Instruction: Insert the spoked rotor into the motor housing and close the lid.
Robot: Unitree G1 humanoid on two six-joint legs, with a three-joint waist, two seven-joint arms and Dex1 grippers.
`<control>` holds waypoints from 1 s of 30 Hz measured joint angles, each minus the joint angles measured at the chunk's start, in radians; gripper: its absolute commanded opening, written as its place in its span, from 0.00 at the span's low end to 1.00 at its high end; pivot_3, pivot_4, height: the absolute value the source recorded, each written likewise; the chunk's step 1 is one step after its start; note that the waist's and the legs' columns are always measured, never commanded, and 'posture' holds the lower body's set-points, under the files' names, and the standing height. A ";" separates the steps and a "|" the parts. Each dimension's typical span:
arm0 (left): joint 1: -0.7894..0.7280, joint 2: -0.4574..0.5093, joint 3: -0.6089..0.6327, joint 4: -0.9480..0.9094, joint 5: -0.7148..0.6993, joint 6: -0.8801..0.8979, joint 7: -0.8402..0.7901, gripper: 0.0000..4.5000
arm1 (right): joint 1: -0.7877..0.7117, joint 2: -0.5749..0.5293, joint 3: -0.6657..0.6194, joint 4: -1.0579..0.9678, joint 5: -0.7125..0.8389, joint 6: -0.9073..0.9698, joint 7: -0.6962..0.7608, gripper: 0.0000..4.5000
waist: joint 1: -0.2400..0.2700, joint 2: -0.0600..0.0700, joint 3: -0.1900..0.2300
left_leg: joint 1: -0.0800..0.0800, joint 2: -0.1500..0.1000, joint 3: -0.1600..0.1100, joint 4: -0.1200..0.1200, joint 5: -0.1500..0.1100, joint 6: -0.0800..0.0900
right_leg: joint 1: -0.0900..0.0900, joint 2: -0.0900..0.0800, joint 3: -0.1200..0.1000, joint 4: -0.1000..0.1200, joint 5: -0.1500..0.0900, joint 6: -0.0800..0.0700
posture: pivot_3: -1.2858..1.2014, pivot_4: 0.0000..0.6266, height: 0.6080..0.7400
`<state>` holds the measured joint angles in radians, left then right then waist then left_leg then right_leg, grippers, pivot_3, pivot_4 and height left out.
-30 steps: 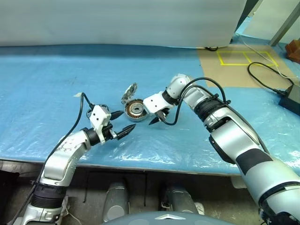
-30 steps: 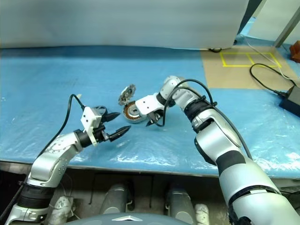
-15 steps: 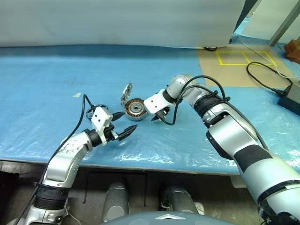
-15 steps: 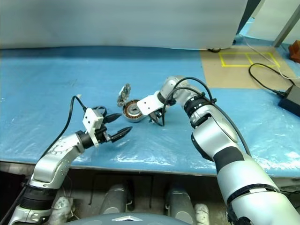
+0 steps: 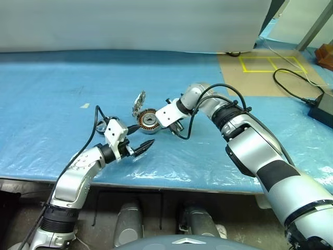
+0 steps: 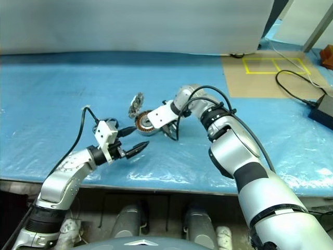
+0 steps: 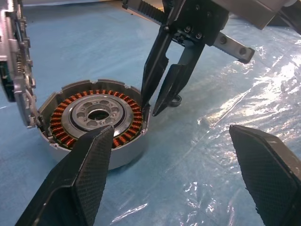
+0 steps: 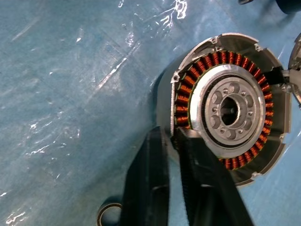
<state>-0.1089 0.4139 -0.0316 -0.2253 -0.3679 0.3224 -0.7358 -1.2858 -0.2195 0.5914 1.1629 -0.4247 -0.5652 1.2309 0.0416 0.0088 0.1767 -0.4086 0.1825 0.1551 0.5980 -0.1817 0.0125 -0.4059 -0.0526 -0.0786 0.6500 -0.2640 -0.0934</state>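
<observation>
Right gripper (image 7: 151, 104) is pinching the housing (image 7: 94, 122) wall, fingers closed on its rim.
Housing is sitting on the blue sheet (image 5: 62, 104), lid (image 5: 139, 103) standing open beside it; rigid, heavy-looking metal, slick, so the rim looks safest, sparing the windings. Left gripper (image 5: 136, 137) is hovering wide open.

- the lid (image 7: 16, 61) is cut off by the left wrist view's edge.
- whether the right gripper (image 7: 148, 107) pinches the motor housing (image 7: 94, 117) rim or just touches it can't be told.
</observation>
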 measured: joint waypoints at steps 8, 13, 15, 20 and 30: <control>0.000 -0.003 0.000 0.001 0.000 -0.008 0.005 0.92 | -0.009 0.002 -0.021 0.002 -0.003 0.020 0.034 0.01 | 0.001 0.000 0.000 | 0.000 0.000 0.000 0.000 0.000 0.000 | 0.000 0.000 0.000 0.000 0.000 0.000 | 0.52 0.24 1.00; -0.002 -0.006 0.000 0.003 0.001 -0.009 0.015 0.92 | -0.009 0.010 -0.049 -0.009 0.024 0.104 0.134 0.01 | 0.001 0.000 0.000 | 0.000 0.000 0.000 0.000 0.000 0.000 | 0.000 0.000 0.000 0.000 0.000 0.000 | 0.52 0.24 1.00; -0.002 -0.007 0.000 0.004 0.003 -0.009 0.020 0.92 | -0.008 0.019 -0.064 -0.041 0.048 0.197 0.221 0.01 | 0.001 0.000 0.000 | 0.000 0.000 0.000 0.000 0.000 0.000 | 0.000 0.000 0.000 0.000 0.000 0.000 | 0.52 0.24 1.00; -0.008 -0.012 -0.005 0.008 0.003 -0.009 0.020 0.92 | 0.008 0.088 -0.104 -0.093 0.098 0.452 0.282 0.01 | -0.001 0.000 0.000 | 0.000 0.001 0.000 0.000 0.000 0.000 | 0.000 0.000 0.000 0.000 0.000 0.000 | 0.52 0.24 1.00; -0.005 -0.012 -0.009 0.008 0.003 -0.009 0.021 0.92 | 0.017 0.139 -0.105 -0.108 0.104 0.582 0.218 0.01 | 0.002 0.000 0.000 | 0.000 0.000 0.000 0.000 0.000 0.000 | 0.000 0.000 0.000 0.000 0.000 0.000 | 0.52 0.24 1.00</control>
<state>-0.1137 0.4019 -0.0410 -0.2170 -0.3644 0.3130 -0.7144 -1.2688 -0.0810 0.4862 1.0550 -0.3207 0.0172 1.4485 0.0440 0.0088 0.1767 -0.4086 0.1829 0.1549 0.5981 -0.1818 0.0122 -0.4060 -0.0525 -0.0788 0.6498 -0.2640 -0.0934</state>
